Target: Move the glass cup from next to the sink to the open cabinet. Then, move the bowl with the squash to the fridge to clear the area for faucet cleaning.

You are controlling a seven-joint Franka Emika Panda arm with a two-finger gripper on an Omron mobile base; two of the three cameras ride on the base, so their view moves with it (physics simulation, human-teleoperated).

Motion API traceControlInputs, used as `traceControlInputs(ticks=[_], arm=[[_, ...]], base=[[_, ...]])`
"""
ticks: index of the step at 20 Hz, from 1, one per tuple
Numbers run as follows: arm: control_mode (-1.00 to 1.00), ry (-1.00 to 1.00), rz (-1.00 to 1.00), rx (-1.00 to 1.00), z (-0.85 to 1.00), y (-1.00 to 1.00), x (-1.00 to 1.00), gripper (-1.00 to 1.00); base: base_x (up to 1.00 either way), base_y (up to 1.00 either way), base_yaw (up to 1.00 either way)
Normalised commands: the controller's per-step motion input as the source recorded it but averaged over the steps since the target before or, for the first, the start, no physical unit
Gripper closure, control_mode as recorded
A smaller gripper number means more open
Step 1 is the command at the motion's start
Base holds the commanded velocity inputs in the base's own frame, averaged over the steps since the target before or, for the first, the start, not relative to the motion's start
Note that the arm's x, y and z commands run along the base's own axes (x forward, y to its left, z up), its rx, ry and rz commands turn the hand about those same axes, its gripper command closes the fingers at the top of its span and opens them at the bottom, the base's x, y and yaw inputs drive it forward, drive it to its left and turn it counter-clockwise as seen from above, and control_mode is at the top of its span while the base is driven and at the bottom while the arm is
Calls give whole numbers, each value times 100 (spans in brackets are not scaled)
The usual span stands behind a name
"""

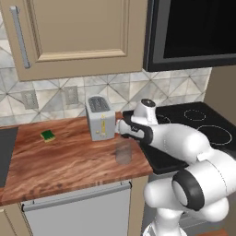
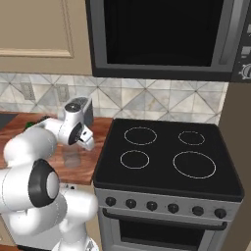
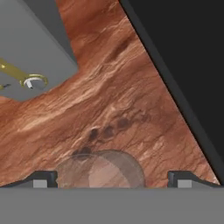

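A wooden counter [image 1: 69, 159] is seen in the left base view, between a black sink edge and a black stove [image 1: 198, 126], under tan wall cabinets. The cup [image 1: 123, 152] stands on the counter, just in front of the toaster [image 1: 100, 117], with the gripper [image 1: 120, 128] hanging above it. A green sponge [image 1: 48, 135] lies well apart.

In the right base view the cup [image 2: 72, 158] is seen below the hand, near the stove's edge.

In the hand view the fingers [image 3: 45, 177] are spread wide, and the cup [image 3: 101, 169] sits low between them, partly cut off. A descent off centre could strike the rim and tip the cup; the toaster [image 3: 30, 48] beside it could be clipped.
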Motion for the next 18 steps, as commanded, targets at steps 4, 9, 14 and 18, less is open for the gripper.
traceControlInputs(ticks=[4, 9, 14, 18], arm=[[-100, 0, 8, 0, -14, 7, 26, -100], [-100, 0, 16, 0, -28, -2, 2, -100], [-100, 0, 13, -7, -40, -1, 0, -100], [-100, 0, 2, -8, -8, 0, 0, -100]], base=[[0, 0, 0], [0, 0, 0], [0, 0, 0], [0, 0, 0]])
